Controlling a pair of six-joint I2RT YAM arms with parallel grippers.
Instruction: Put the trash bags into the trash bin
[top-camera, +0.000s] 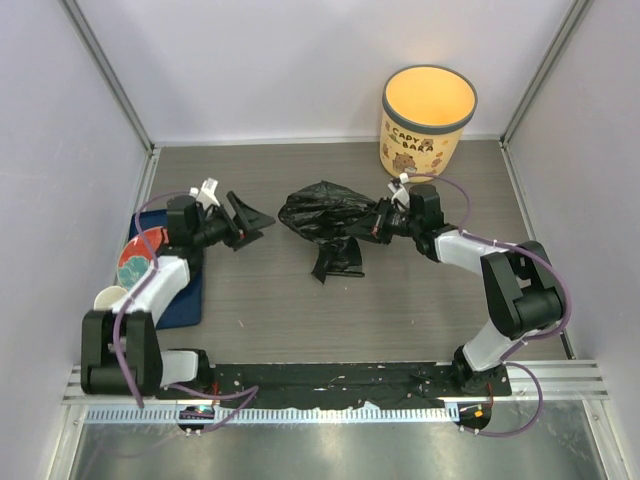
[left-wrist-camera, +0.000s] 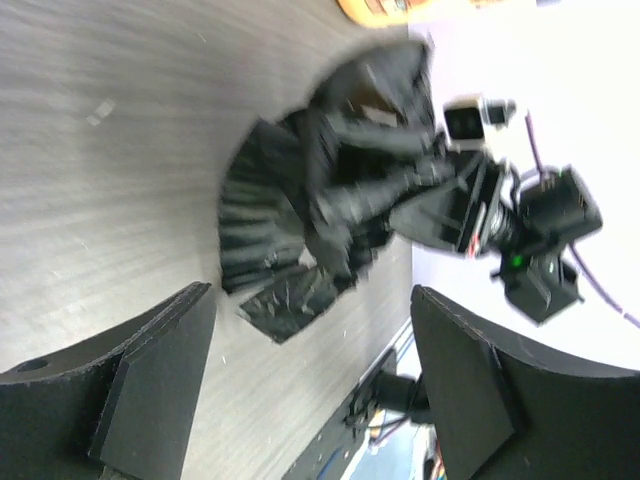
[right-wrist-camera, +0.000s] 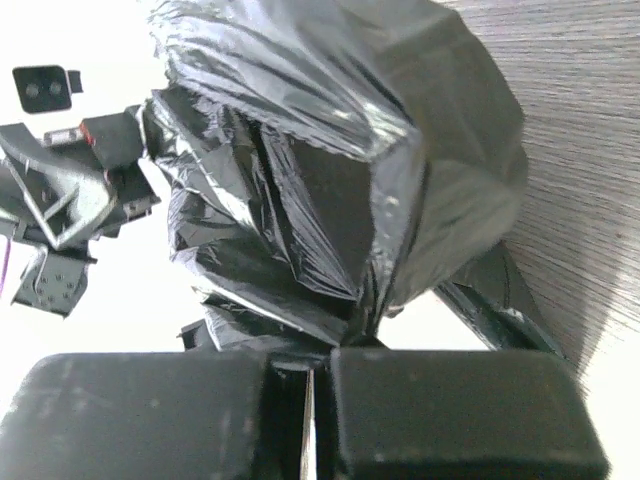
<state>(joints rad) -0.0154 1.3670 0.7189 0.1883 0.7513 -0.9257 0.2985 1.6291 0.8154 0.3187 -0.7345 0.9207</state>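
Trash bin (top-camera: 428, 118), cream-yellow with cartoon pictures, is standing upright at the far right corner of the tabletop (top-camera: 270, 310), its open mouth showing a lit yellow inside. The black trash bag (top-camera: 325, 225) is outside it, crumpled and glossy, held up by the right hand over the middle of the tabletop, well apart from the bin.

At the left edge a red and teal plate (top-camera: 140, 258) is resting on a blue mat (top-camera: 190, 295), with a small beige cup (top-camera: 110, 297) just beside it; what the cup is holding cannot be told.

The right arm is bending at the elbow and reaching leftward, and the right hand (right-wrist-camera: 312, 400) is pressing its fingers together on a fold of film at the bag's right edge, pinching it.

The left arm is reaching in from the left, and the left hand (left-wrist-camera: 310, 400) is pointing at the bag with its fingers (left-wrist-camera: 150, 390) spread wide, near the bag but not touching it.
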